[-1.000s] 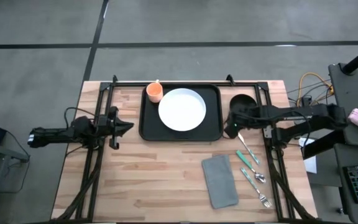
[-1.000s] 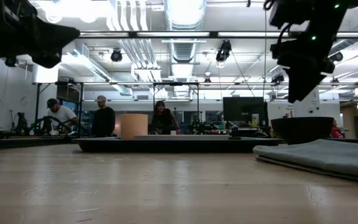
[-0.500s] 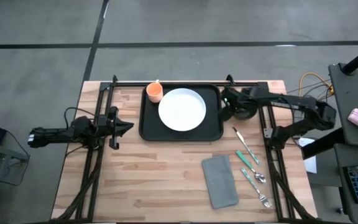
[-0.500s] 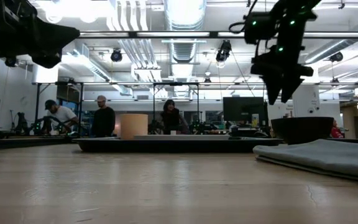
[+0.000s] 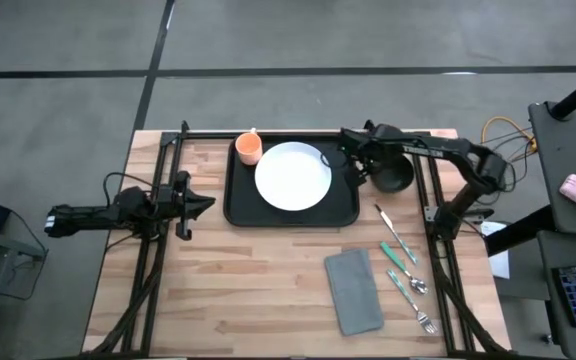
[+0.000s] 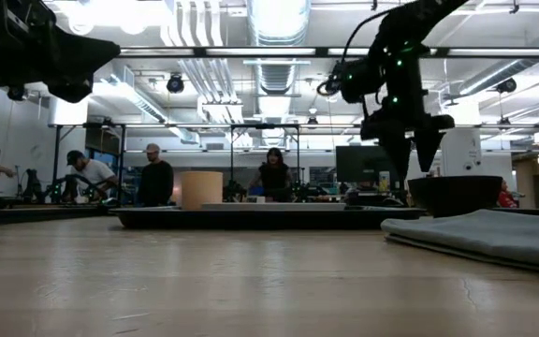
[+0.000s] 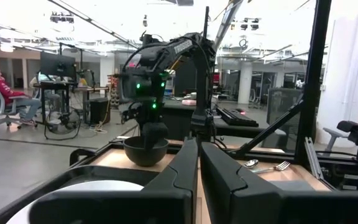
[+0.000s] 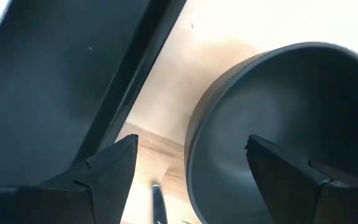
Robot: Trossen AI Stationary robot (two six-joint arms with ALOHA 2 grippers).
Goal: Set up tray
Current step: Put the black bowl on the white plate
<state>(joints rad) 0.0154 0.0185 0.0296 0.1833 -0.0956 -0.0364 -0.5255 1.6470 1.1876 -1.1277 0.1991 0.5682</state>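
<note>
The black tray (image 5: pixel 238 212) lies toward the table's far edge and carries a white plate (image 5: pixel 293 176) and an orange cup (image 5: pixel 249 149). A black bowl (image 5: pixel 395 174) stands on the wood just right of the tray. My right gripper (image 5: pixel 356 168) is open and hovers over the bowl's left rim (image 8: pixel 194 143), between bowl and tray. One finger is over the bowl's hollow and the other is outside it; neither touches. My left gripper (image 5: pixel 204 203) is shut and waits left of the tray.
A folded grey napkin (image 5: pixel 354 290) lies near the table's near edge. Right of it, several pieces of cutlery (image 5: pixel 404 262) lie on the wood. Black frame rails (image 5: pixel 433 215) run along both sides of the table. People show in the room behind.
My right gripper has swung from the bowl's near-left side toward the far edge and a little left, turning about as the arm folded. It now stands over the bowl's left rim. The bowl, the tray and the left arm have kept still.
</note>
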